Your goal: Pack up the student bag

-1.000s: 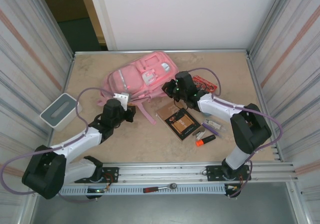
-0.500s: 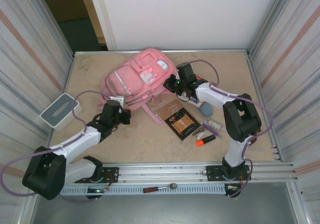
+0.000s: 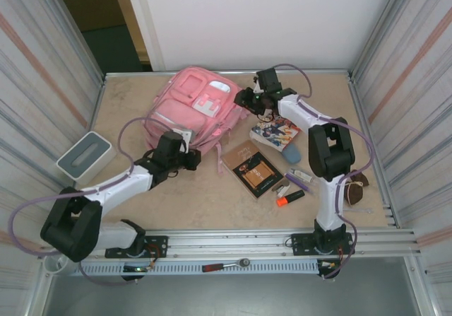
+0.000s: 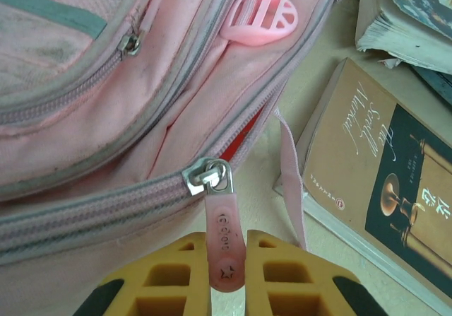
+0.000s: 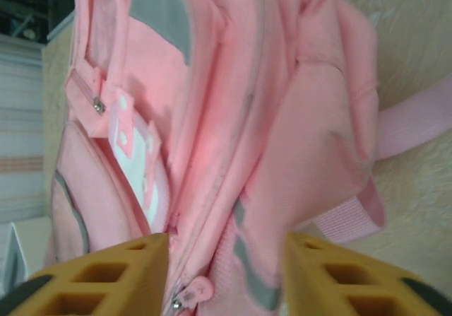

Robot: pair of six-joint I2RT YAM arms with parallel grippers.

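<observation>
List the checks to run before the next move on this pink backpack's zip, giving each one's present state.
1. Left pincer shut on pink rubber zip pull tab: ok.
2. Right pincer open, holding nothing: ok.
3. Right pincer bracing large pink fabric backpack: cannot tell; its fingers straddle the top, contact unclear.
4. Main zip open wide enough for packing: not ok; only a short red-lined gap past the metal slider.
5. Brown hardcover book ready beside the backpack, unpacked: ok.
</observation>
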